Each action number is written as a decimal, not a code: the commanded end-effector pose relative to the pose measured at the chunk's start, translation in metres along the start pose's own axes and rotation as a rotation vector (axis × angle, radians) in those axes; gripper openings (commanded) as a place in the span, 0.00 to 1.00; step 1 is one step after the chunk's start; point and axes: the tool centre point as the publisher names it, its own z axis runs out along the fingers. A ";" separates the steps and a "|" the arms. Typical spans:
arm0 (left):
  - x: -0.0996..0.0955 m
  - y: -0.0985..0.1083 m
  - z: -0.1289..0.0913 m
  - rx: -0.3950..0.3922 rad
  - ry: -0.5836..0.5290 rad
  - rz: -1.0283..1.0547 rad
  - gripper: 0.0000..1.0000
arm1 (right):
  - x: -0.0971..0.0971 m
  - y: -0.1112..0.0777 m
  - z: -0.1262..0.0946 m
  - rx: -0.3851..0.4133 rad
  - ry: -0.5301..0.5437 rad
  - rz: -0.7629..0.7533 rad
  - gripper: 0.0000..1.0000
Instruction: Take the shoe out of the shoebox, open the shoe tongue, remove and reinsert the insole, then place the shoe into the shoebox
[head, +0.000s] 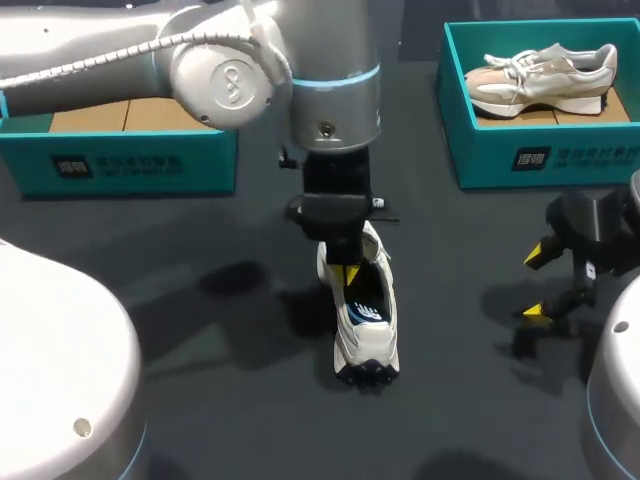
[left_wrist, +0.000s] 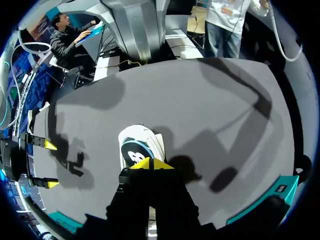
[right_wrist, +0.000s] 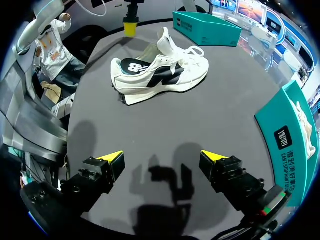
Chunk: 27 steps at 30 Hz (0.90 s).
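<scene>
Left gripper (left_wrist: 152, 163) hangs over the middle of the table (head: 230, 400) with its yellow tips pinched together. Nothing shows between them, and I cannot tell whether they touch the shoe (head: 366, 325) just beneath. The white shoe stands alone on the dark top, its opening and dark insole facing up, with bare surface to its left, right and near side. Right gripper (right_wrist: 162, 160) sits released, fingers wide apart, low over the right part of the table and well apart from the shoe. Along the far edge a teal left box (head: 130, 160) shows its brown floor, much of it covered by the left arm (head: 230, 70). The teal right box (head: 540, 150), cut off at the right, holds a second shoe (head: 545, 75). From the head view the left gripper hides the shoe's far end.
</scene>
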 end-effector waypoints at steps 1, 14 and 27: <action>-0.009 0.008 0.020 0.016 0.106 0.013 0.00 | 0.002 0.000 -0.001 0.002 -0.004 0.000 1.00; -0.010 0.012 0.053 0.042 0.104 0.049 0.00 | 0.002 0.000 -0.001 0.002 -0.004 0.000 1.00; -0.011 0.010 0.077 0.054 0.097 0.066 0.00 | 0.002 0.000 -0.001 0.002 -0.004 0.000 1.00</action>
